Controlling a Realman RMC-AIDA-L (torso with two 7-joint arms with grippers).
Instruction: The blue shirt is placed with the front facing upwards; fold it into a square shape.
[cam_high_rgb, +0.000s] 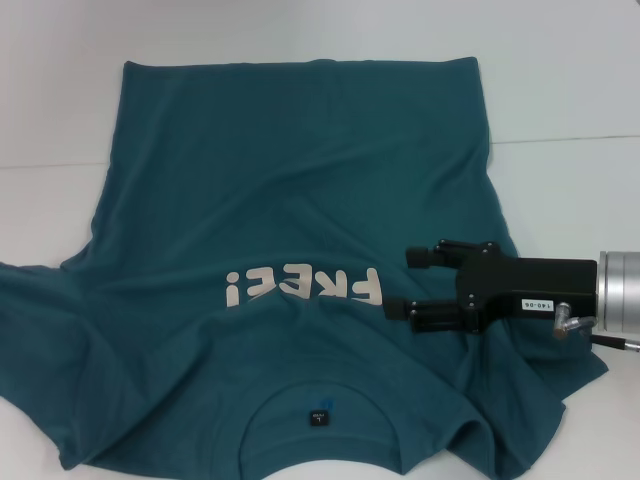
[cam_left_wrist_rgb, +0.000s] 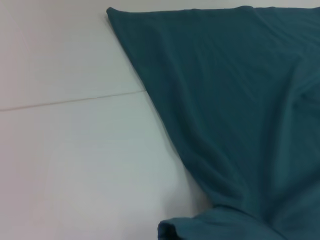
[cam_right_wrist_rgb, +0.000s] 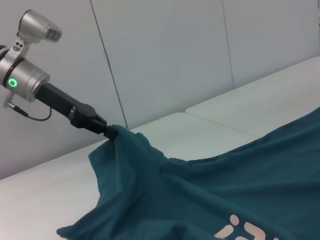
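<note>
Spread front-up across the white table (cam_high_rgb: 560, 90), the large dark teal-blue cotton T-shirt (cam_high_rgb: 290, 200) fills most of the head view, its round neck and small dark label at the bottom centre, its hem toward the top, so the long axis runs bottom to top of that frame; the pale "FREE!" lettering (cam_high_rgb: 303, 288) reads inverted across the middle. At the right edge of the head view, the black right gripper (cam_high_rgb: 412, 283) reaches leftward over the cloth just beside the lettering, its two fingers spread apart and holding nothing. In the upper left of the right wrist view, the left gripper (cam_right_wrist_rgb: 111, 132) is clenched on a raised peak of shirt fabric at what seems the opposite sleeve side. Judging from this, the coming fold hinges on the right gripper taking cloth directly beneath it.
</note>
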